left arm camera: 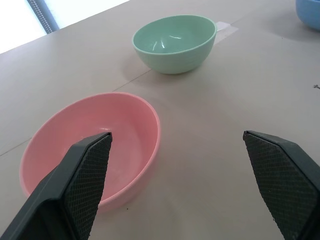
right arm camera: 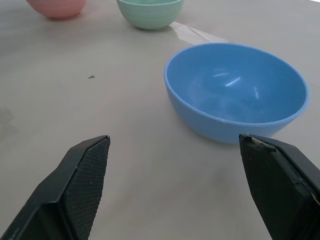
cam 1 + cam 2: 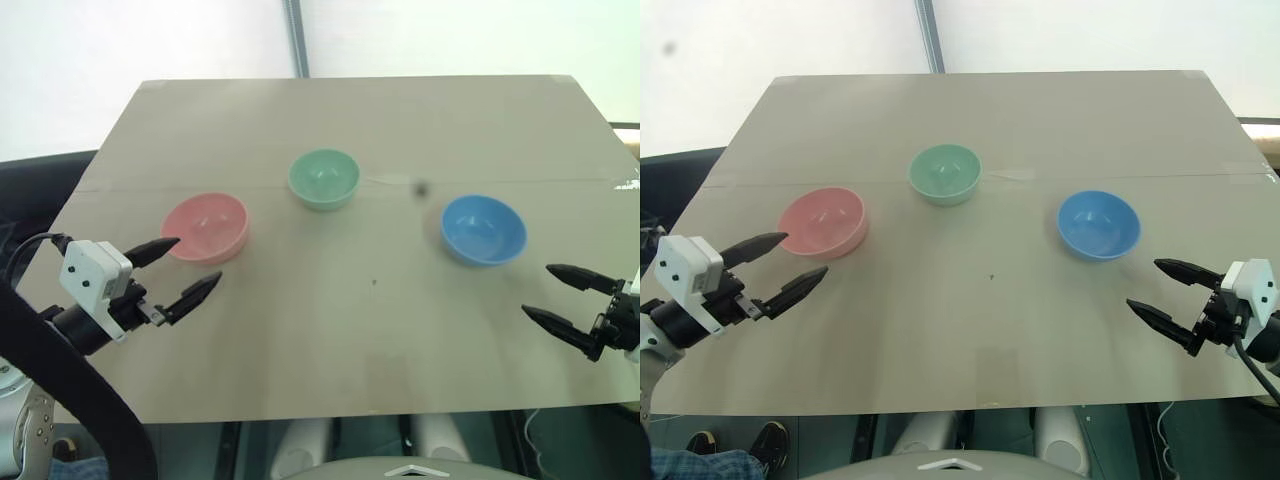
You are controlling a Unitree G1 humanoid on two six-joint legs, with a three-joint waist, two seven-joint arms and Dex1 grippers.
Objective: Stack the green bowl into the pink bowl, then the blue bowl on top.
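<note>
Three bowls sit apart and empty on a tan counter (image 3: pixel 330 330), nothing stacked yet. The pink bowl (image 3: pixel 205 227) is on the robot's left, the green bowl (image 3: pixel 324 179) in the middle and farther back, the blue bowl (image 3: pixel 484 229) on the right. The left gripper (image 3: pixel 182 268) hovers just beside the pink bowl, fingers spread wide and holding nothing. The right gripper (image 3: pixel 560 295) waits near the blue bowl, equally wide and unladen, likely poised for a first reach.
</note>
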